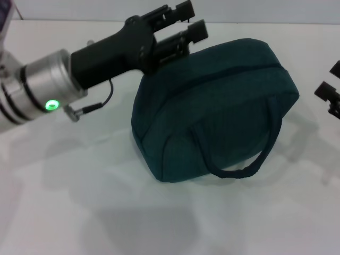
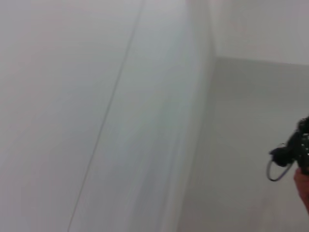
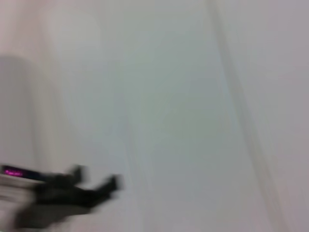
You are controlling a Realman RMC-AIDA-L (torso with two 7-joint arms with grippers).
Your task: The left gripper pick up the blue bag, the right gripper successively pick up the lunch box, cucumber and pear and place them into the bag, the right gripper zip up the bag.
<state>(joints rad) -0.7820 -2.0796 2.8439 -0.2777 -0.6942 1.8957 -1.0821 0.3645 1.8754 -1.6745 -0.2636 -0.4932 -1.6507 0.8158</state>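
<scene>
I'm seeing the blue bag [image 1: 212,106] sitting bulged and soft on the table [image 1: 79,212], so it's probably sagging if gripped by fabric; the handle loop [image 1: 249,159] looks safest. The left gripper [image 1: 183,24] is hovering at its top corner, fingers parted, holding nothing. The right gripper [image 1: 329,93] is moving at the edge; I can't tell its state.

Your left gripper [image 1: 183,24] is reaching toward two o'clock, fingers apart; your right gripper [image 1: 330,87] is moving at three o'clock.

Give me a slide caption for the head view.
Left gripper open beside the zipped blue bag on the white table; right gripper at the edge.
</scene>
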